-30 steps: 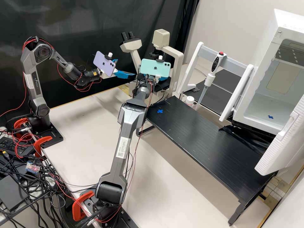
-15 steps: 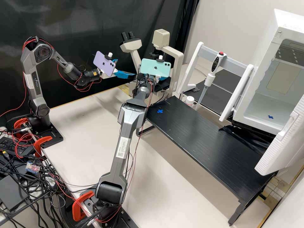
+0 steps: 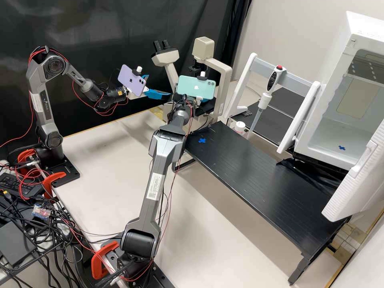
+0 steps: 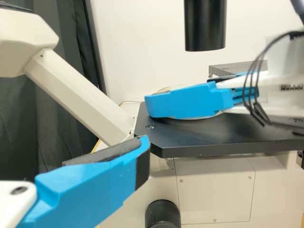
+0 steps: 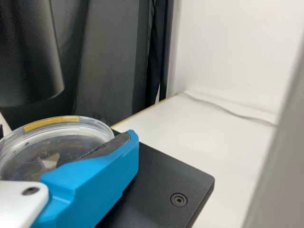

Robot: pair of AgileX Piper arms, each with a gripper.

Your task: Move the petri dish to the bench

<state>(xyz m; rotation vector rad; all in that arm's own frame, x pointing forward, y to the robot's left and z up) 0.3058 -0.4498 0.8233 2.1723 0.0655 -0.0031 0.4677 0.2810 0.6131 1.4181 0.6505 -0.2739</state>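
Observation:
My left gripper hangs in front of the microscope, its blue fingers apart; in the left wrist view, the left gripper has nothing at its visible finger. Beside the microscope is my right gripper, partly behind the teal phone. The clear round petri dish, with a yellow strip on its rim, is held by the right gripper, one pad against its side. At the black stage, the left wrist view shows the petri dish mostly hidden behind a blue finger. Whether it touches the stage is unclear.
The black microscope stage lies below a dark objective tube. A raised black bench with a blue cross mark stands nearby. Beyond it are a pipette on a white stand, a white-capped bottle and an open white incubator.
The teal phone on my right arm has dipped and turned slightly over the last half second. The left arm has kept still.

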